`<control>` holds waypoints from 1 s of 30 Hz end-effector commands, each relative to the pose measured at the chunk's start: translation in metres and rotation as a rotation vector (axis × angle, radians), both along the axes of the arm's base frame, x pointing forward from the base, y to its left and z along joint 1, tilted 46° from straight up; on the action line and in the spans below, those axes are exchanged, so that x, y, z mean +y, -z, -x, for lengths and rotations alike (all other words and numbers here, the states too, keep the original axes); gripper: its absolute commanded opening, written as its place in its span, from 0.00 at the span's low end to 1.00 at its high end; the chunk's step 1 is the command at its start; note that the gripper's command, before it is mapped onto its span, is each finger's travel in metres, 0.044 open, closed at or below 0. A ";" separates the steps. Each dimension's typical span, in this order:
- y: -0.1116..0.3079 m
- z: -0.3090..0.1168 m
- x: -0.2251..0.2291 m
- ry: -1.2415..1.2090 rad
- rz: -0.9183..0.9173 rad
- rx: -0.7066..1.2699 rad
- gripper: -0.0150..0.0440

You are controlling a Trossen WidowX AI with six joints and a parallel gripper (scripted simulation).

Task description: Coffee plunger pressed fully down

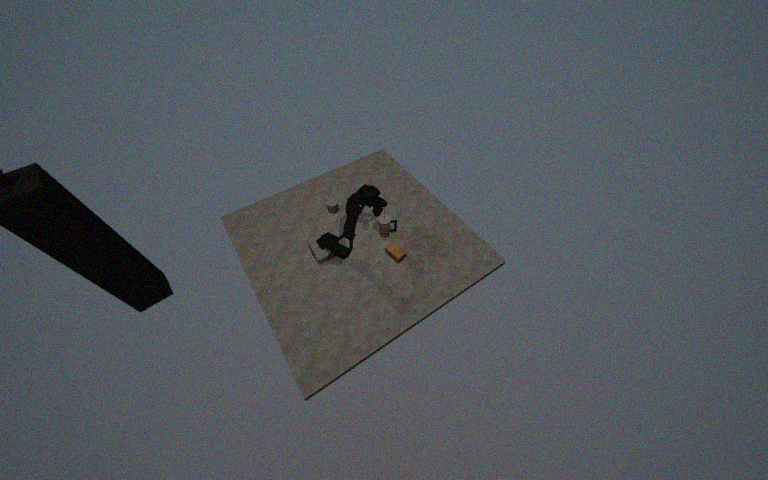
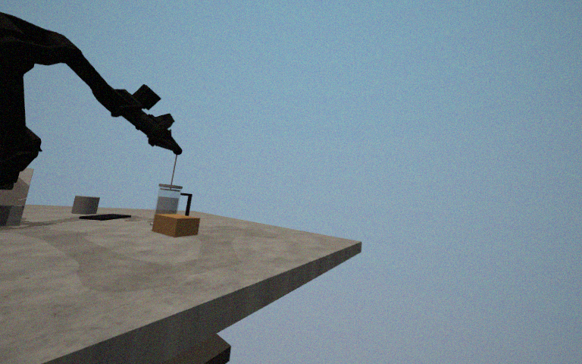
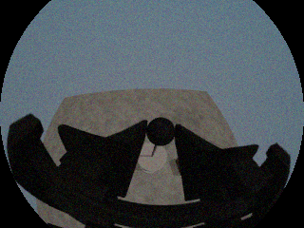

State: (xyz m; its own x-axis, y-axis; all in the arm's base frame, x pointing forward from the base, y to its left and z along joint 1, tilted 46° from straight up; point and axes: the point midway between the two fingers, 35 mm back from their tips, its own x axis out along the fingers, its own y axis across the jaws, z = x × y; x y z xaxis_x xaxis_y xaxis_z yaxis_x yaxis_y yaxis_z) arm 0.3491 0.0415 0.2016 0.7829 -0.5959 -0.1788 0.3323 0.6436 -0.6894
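Observation:
The coffee press (image 1: 384, 229) (image 2: 167, 206) stands upright on the table, its black handle (image 2: 188, 205) on the right in the exterior view. The thin plunger rod (image 2: 173, 170) stands far out above the lid (image 2: 170, 186) (image 3: 152, 162). My gripper (image 2: 177, 151) (image 3: 161, 125) is shut on the round black plunger knob (image 3: 161, 133), which sits between the fingertips in the wrist view. In the exterior view the fingers hide the knob. In the top view the fingertips are too dark to make out.
An orange-brown block (image 1: 395, 251) (image 2: 176, 225) lies close to the press. A grey cylinder (image 1: 333, 208) (image 2: 86, 205) and a flat black piece (image 2: 104, 217) are farther off. A pale box-like thing (image 1: 320, 254) is by the arm's base. The table (image 1: 283, 294) (image 2: 257, 262) has open edges.

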 end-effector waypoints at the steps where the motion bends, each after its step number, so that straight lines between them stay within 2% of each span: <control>1: 0.007 -0.001 -0.005 0.001 -0.001 0.007 0.48; 30: 0.042 -0.006 -0.038 0.002 -0.006 0.011 0.48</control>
